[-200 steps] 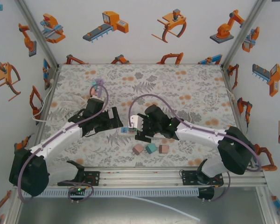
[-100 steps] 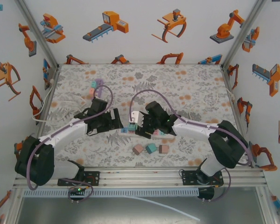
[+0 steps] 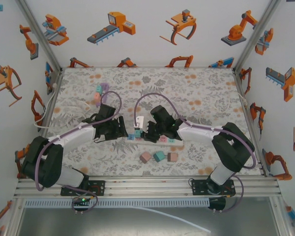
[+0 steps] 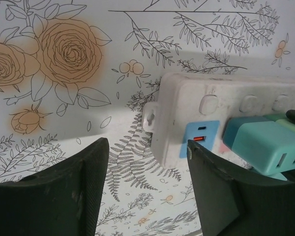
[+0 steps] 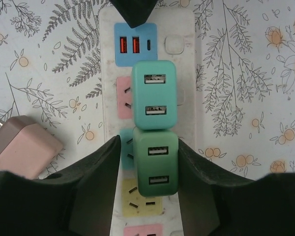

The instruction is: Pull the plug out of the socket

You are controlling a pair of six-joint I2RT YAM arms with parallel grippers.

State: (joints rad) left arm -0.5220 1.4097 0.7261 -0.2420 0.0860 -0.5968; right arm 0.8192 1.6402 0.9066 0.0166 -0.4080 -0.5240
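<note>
**A:** Where's the plug relative to the jaws?

**B:** Right gripper straddles the dark green plug. Jaws are apart, one finger on each side of its narrow width. One finger looks touching or nearly so. On the other side a sliver of power strip shows between finger and plug, so I'd say it isn't clamped yet.

**A:** Axis?

**B:** The plug's long side runs along the strip, straight ahead of the wrist. The teal plug butts against its far end, just past the fingertips. Closure is across the short side, which is good.

**A:** Left arm?

**B:** Left gripper is also spread. The strip's end lies ahead of the gap, biased toward one finger. The right arm is the one on the plug. The left looks placed to pin the strip.

**A:** Next move?

**B:** My call: close the right jaws and pull square off the strip's face. Risks are the strip lifting if it isn't pinned, and the plug rubbing the teal neighbour.
</note>
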